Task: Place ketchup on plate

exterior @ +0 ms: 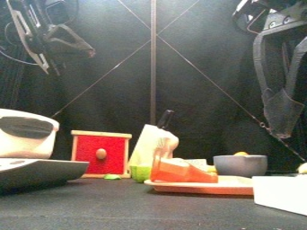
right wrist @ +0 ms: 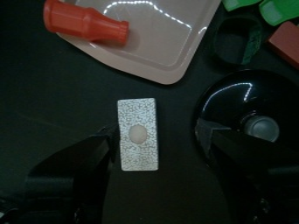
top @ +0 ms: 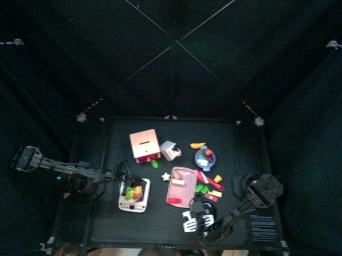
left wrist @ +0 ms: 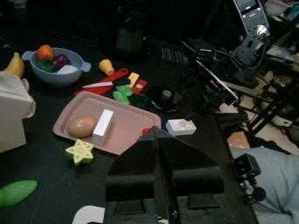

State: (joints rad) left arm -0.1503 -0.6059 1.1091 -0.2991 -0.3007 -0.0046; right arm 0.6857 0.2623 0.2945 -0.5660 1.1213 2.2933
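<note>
We see the ketchup (right wrist: 84,24), a red bottle, lying on its side on the pink plate (right wrist: 176,52) at the upper left of the right wrist view. In the top view the plate sits just below the frame's centre, near the table's (right wrist: 47,96) middle.

The right claw (right wrist: 158,138) hangs over the table with its jaws spread as wide as they go and nothing between them but air. Below it, a white speckled packet (right wrist: 138,133) lies flat on the table, just off the plate's corner and apart from the bottle.

The left claw (left wrist: 162,144) is at the left side of the top view. Its jaws stand only a narrow gap apart and hold nothing (it points across the plate from its own side).
</note>
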